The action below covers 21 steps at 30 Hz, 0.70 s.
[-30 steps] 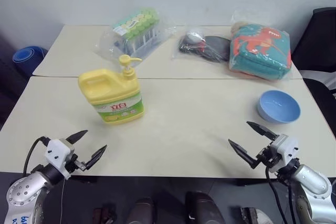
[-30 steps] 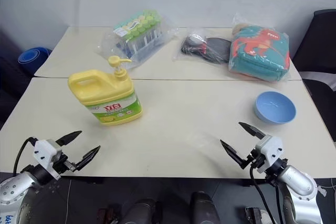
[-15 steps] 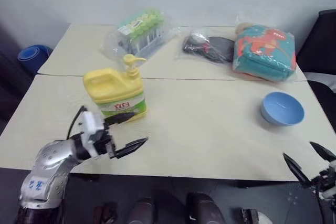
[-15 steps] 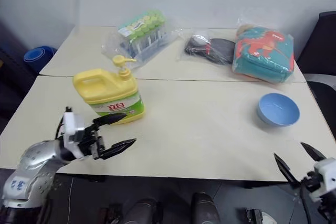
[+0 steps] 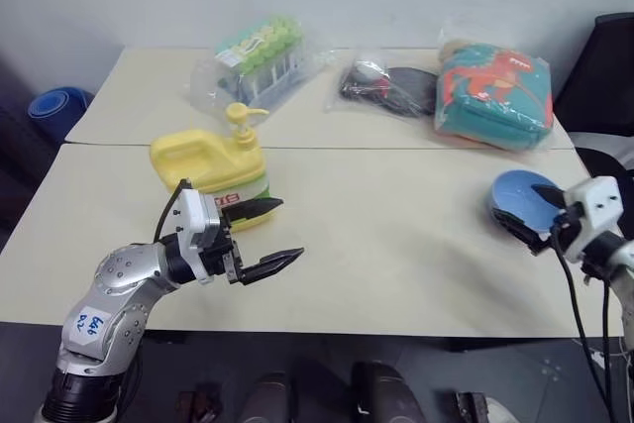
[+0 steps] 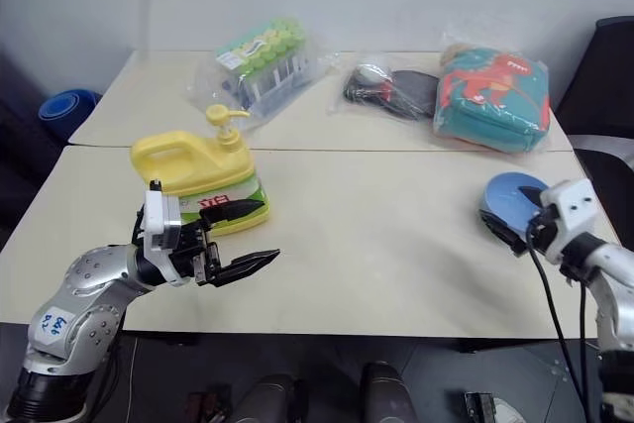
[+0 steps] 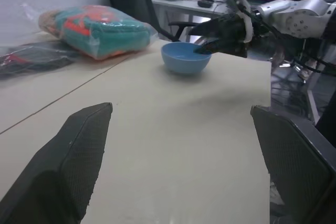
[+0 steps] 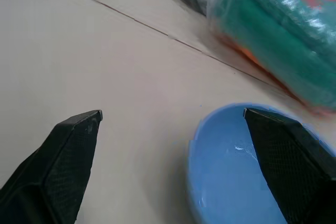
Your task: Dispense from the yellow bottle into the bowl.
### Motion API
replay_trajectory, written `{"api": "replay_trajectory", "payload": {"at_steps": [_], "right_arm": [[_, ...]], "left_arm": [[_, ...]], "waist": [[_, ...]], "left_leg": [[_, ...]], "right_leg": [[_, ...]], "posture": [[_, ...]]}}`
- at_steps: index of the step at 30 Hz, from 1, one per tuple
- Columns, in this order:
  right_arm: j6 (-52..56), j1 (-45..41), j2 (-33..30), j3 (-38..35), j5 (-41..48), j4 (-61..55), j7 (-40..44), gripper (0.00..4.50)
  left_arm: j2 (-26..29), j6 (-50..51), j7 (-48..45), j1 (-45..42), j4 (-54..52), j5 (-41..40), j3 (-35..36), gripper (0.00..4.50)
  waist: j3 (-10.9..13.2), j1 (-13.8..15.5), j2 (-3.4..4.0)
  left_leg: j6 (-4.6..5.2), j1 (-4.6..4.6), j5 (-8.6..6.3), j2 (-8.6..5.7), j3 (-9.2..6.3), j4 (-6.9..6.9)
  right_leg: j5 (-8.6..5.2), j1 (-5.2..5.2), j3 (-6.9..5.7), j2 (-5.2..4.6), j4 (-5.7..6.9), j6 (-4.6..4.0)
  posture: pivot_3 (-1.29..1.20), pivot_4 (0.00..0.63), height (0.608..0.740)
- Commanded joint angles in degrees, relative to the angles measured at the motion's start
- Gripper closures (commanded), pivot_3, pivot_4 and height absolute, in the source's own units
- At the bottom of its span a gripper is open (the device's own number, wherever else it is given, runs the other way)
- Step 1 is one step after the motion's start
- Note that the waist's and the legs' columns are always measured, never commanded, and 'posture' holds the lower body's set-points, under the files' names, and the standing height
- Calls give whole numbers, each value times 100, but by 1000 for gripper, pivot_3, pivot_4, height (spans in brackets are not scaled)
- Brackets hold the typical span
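Bowl (image 5: 527, 198), light blue and empty, sat at the table's right, the right gripper (image 5: 543, 221) spread at its rim. Left gripper (image 5: 269, 235), fingers apart, hung just before the yellow pump bottle (image 5: 211, 169).

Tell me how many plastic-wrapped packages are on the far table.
3: the pack of green-capped tubes on the left, a dark bundle in the middle, the teal dinosaur-print package on the right. None looks hidden.

A yellow bottle (image 5: 210, 167) with a green-and-white label stood on the cream desk (image 5: 376, 235) far from a light-blue bowl (image 5: 520, 196).
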Motion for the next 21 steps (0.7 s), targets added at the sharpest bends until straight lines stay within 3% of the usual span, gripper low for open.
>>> {"api": "replay_trajectory", "payload": {"at_steps": [1,6,8,20,21], "right_arm": [[446,-500,-65,193,-231,536,-120,0],[553,-1012,-81,512,-652,1166,-245,0],[576,-1096,-66,564,-738,1274,-268,378],[788,-1221,8,652,-831,1159,-202,4463],[725,-1256,2,672,-834,1047,-146,4463]], "left_arm": [[1,-40,73,19,-307,21,36,25],[-12,-34,176,192,-520,49,41,25],[-18,-42,205,258,-580,66,34,0],[88,11,178,199,-590,10,104,0],[133,78,164,171,-606,-96,181,0]], "waist": [[0,16,0],[0,-2,0],[1,-15,-1],[1,-18,-1],[0,-23,-3]], "left_leg": [[0,-3,0,-2,-1,5],[5,-11,2,-10,-2,9],[4,-10,2,-9,-2,9],[2,-8,4,-9,1,10],[2,-8,4,-8,0,10]], "right_leg": [[0,0,-1,-1,0,0],[3,0,-3,-7,-4,6],[3,0,-4,-5,-3,6],[4,0,-4,-3,3,7],[4,0,-4,-3,3,7]], "posture": [[0,150,740],[0,150,740],[0,150,740],[0,150,740],[0,150,740]]}}
